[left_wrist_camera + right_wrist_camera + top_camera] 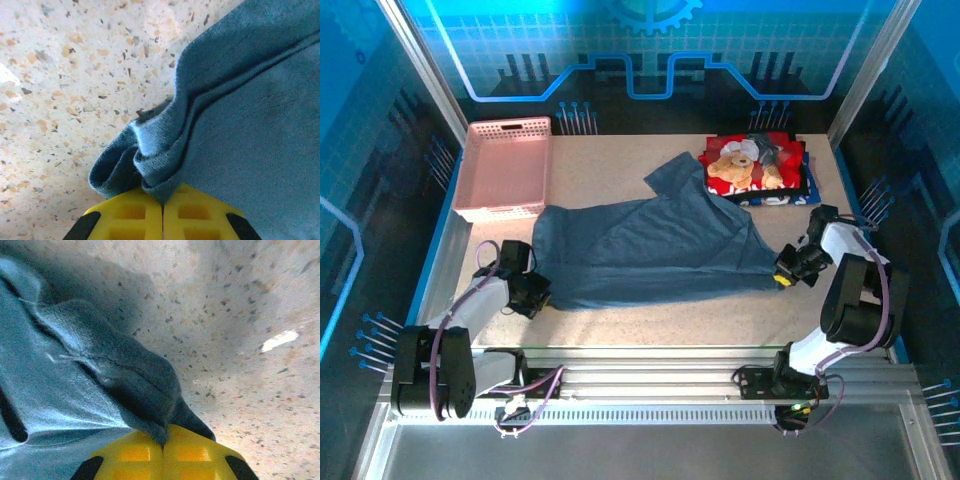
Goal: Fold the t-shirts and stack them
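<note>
On the near side of the pink basket (510,127), the left gripper (534,293) pinches tight on the left corner of the slate-blue t-shirt (650,250), which spreads rightward from the basket. Far right of the basket sits the folded stack (757,165). Nearer than the stack, the right gripper (786,272) clamps the shirt's right corner. The step looks like spreading the shirt flat, and the next move calls for both corners to be let go.

The top view looks steeply down from above and behind the arm bases (430,370), taking in the whole speckled counter (650,320). The left wrist view sits very close behind the left pincer (162,207), facing along it at one edge of the slate-blue t-shirt (250,125). The right wrist view sits likewise behind the right pincer (162,442), at another edge. All three share that shirt and the counter.
</note>
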### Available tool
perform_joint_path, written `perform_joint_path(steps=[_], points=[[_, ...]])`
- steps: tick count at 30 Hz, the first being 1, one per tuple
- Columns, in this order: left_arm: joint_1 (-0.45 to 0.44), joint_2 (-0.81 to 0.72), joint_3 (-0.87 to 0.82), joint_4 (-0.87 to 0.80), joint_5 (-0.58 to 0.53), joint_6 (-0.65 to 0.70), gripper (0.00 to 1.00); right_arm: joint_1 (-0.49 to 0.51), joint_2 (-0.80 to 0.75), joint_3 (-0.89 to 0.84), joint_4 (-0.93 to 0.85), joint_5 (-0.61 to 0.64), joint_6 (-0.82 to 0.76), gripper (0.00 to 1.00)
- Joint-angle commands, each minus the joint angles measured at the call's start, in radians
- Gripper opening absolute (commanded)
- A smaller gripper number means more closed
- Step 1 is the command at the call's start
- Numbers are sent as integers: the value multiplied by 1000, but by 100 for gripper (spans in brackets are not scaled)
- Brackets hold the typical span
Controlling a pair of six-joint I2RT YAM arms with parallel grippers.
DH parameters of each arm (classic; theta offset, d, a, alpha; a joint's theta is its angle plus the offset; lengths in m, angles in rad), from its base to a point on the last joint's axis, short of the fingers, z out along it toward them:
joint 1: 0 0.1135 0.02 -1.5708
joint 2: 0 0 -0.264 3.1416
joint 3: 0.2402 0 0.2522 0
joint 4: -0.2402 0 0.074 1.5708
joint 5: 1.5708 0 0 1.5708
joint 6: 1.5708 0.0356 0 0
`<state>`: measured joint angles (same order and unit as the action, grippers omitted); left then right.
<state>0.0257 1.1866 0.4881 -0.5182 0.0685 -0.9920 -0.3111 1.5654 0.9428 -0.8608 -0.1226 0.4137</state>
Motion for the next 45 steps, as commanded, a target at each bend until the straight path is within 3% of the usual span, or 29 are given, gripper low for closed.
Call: perform_joint_path(steps=[1,9,19,21,24,26,27,29,35,45], points=[[15,4,-34,-90,-38,27,5,-32,-15,9,-47,96,-36,0],[-10,-122,-90,-162,-3,10,6,-61,-60,-58,-54,140,-28,0],[-207,-250,-174,-210,-2,-168,13,-146,-42,-57,-48,164,-8,2],[-214,-286,-166,-259,-13,-178,17,-146,-42,-58,-40,138,-8,11],[-216,-375,-116,-361,-39,-183,45,-137,-76,-45,-35,85,-16,35],[-217,-424,-61,-400,-35,-180,65,-99,-129,-21,-36,39,-29,46],[-219,-434,-30,-405,-35,-173,70,-77,-147,-8,-38,16,-38,50],[-224,-430,41,-393,-39,-133,73,6,-160,42,-85,18,-64,55],[-252,-276,330,-440,-104,59,83,236,-142,80,-140,-51,-56,58],[-285,-138,525,-334,-92,304,90,378,-37,-22,-38,-72,17,57]])
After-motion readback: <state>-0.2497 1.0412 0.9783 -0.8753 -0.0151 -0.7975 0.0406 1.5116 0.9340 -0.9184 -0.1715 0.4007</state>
